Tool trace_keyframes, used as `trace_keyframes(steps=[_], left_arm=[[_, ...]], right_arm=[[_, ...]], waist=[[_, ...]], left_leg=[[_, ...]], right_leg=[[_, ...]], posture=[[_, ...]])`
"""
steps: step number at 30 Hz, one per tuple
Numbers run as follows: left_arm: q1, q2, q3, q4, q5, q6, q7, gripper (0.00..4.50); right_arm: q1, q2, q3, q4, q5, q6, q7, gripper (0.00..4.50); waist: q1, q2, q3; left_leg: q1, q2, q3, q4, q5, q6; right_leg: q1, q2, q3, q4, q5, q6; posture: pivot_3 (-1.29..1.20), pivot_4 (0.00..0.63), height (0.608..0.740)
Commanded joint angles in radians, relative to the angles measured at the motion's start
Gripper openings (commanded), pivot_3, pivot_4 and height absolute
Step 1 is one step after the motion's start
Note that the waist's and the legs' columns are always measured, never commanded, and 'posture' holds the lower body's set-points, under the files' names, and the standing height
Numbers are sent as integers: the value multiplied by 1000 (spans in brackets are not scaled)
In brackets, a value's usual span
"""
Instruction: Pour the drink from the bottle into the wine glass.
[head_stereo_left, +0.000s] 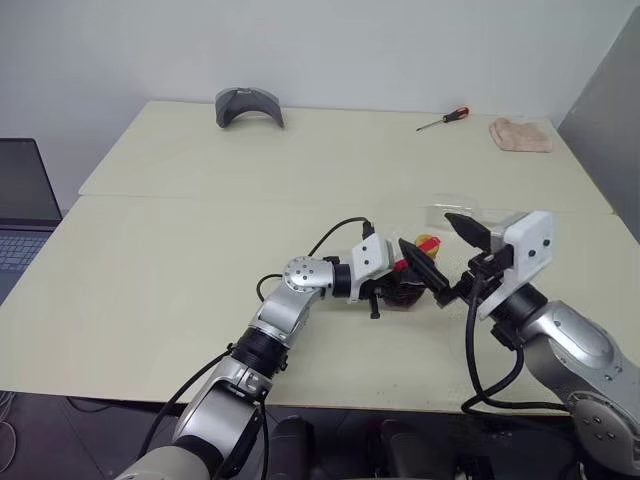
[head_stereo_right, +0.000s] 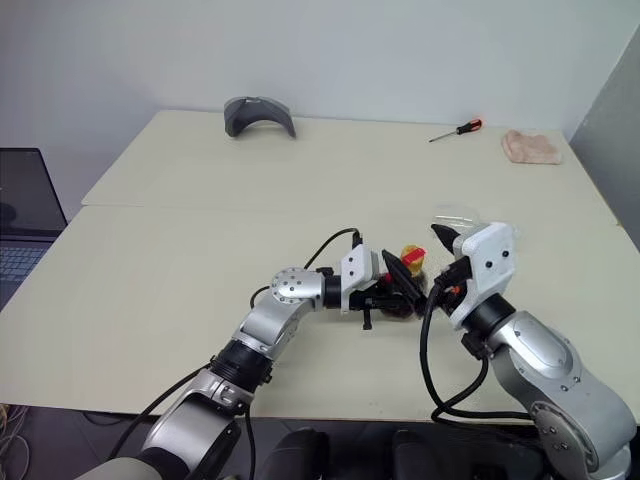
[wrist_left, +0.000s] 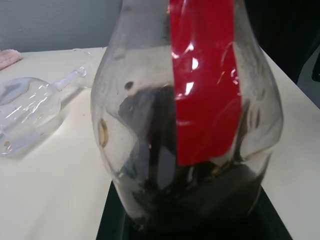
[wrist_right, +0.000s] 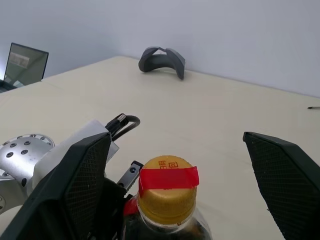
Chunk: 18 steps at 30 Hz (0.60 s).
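Note:
My left gripper (head_stereo_left: 392, 290) is shut on the round body of the small clear bottle (wrist_left: 150, 130), which stands upright on the table. A red strap (wrist_left: 202, 85) runs down its side, and the dark brown drink (wrist_left: 200, 195) sits low in its body. The yellow cap (wrist_right: 167, 192) with red tape is on. My right gripper (wrist_right: 175, 142) is open, one black finger on each side of the cap, touching neither side. The wine glass (wrist_left: 27, 112) lies on its side on the table just beyond the bottle, seen faintly from the head as wine glass (head_stereo_left: 447, 211).
At the table's far edge lie a grey curved headset-like object (head_stereo_left: 248, 105), a red-handled screwdriver (head_stereo_left: 443, 118) and a pinkish cloth (head_stereo_left: 520, 134). A laptop (head_stereo_left: 20, 200) stands beside the table on the left. A seam crosses the beige table (head_stereo_left: 180, 260).

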Motion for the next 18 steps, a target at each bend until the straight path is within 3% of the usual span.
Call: trace_keyframes(steps=[1,8,9,15,18], left_arm=[[-23,-10,14,-31,-7,-29,2,845],[-23,-11,14,-31,-7,-28,-1,844],[-22,-11,14,-31,-7,-28,-1,843],[-20,-12,14,-35,-7,-27,-3,818],[-13,-12,12,-56,-15,-14,-12,811]], right_arm=[[27,-3,0,-28,-26,-40,21,3878],[35,-11,53,-31,-47,-28,40,1393],[33,-9,54,-30,-49,-27,40,1230],[4,0,27,-19,-35,-19,38,1232],[-45,-86,-51,74,46,-38,206,1232]], waist=[[0,0,0],[-1,0,0],[-1,0,0],[-1,0,0],[-1,0,0]], left_leg=[[0,0,0,0,0,0],[0,0,0,0,0,0],[0,0,0,0,0,0],[0,0,0,0,0,0],[0,0,0,0,0,0]], right_leg=[[0,0,0,0,0,0],[0,0,0,0,0,0],[0,0,0,0,0,0],[0,0,0,0,0,0],[0,0,0,0,1,-1]], posture=[[0,150,740],[0,150,740],[0,150,740],[0,150,740],[0,150,740]])
